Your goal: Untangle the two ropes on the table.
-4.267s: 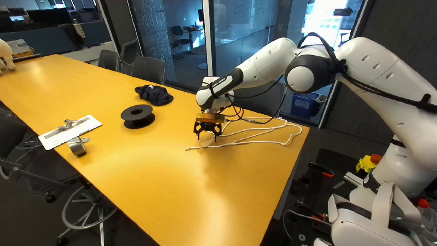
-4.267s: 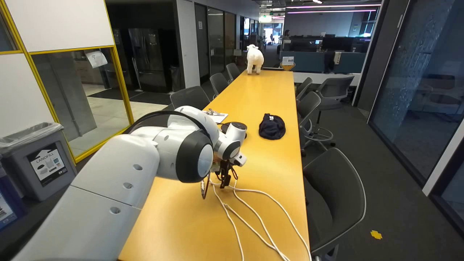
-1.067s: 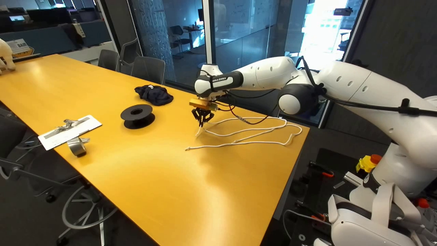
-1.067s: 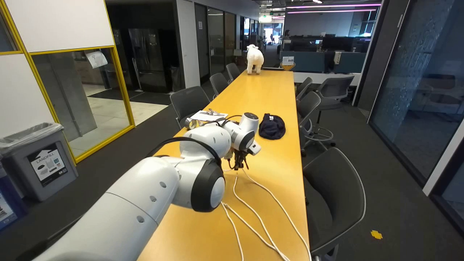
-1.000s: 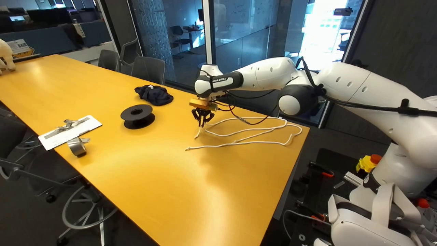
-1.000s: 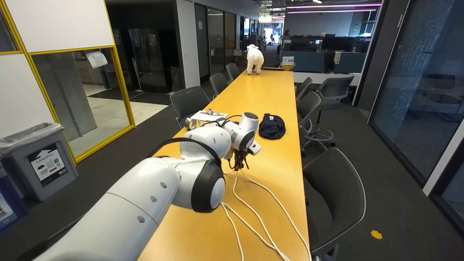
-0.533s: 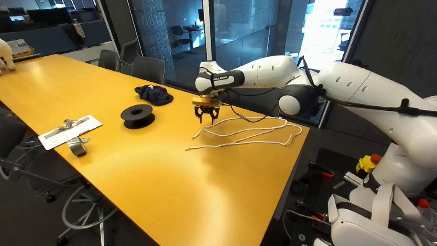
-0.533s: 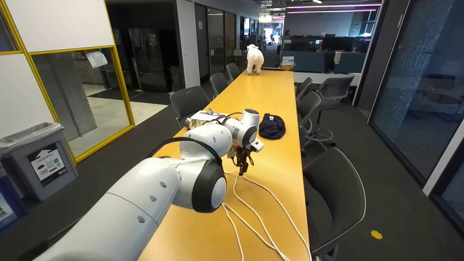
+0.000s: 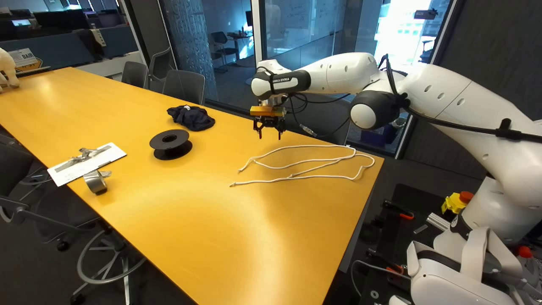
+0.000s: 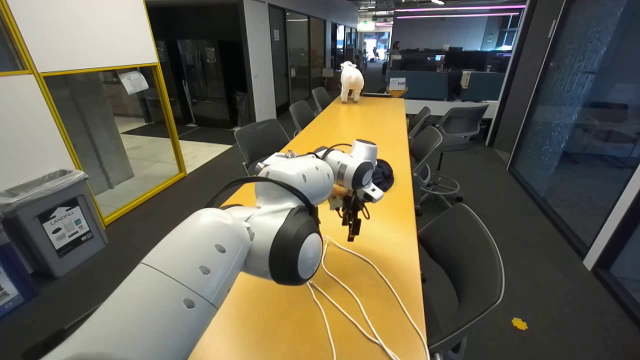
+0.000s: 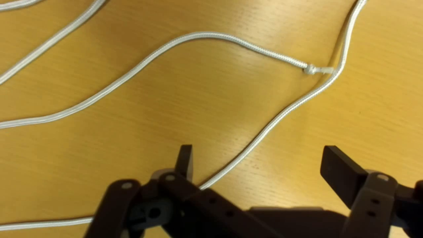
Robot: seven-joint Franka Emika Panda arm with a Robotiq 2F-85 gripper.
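Two thin cream ropes lie loosely curved on the glossy orange table (image 9: 211, 237). In an exterior view the upper rope (image 9: 313, 145) doubles back on itself, and the lower rope (image 9: 330, 176) crosses it near the right end. Their left ends lie apart. Above the upper rope hovers my gripper (image 9: 270, 136), open and holding nothing. In the wrist view the gripper (image 11: 257, 150) has wide-spread fingers, with a rope strand (image 11: 276, 120) passing below between them. A knotted rope end (image 11: 310, 69) reaches that strand; whether they touch I cannot tell. The left finger hides part of the rope.
Left of the ropes stand a black spool (image 9: 170, 144) and a dark cloth (image 9: 191, 117). Farther left lie a white clipboard (image 9: 87, 163) and a tape roll (image 9: 95, 182). A white toy sheep (image 10: 352, 82) stands at the far end. A chair (image 10: 462, 280) borders the table.
A second ago the gripper was shut on the upper rope near its left end. It has since opened, let the rope drop to the table, and moved up and to the right.
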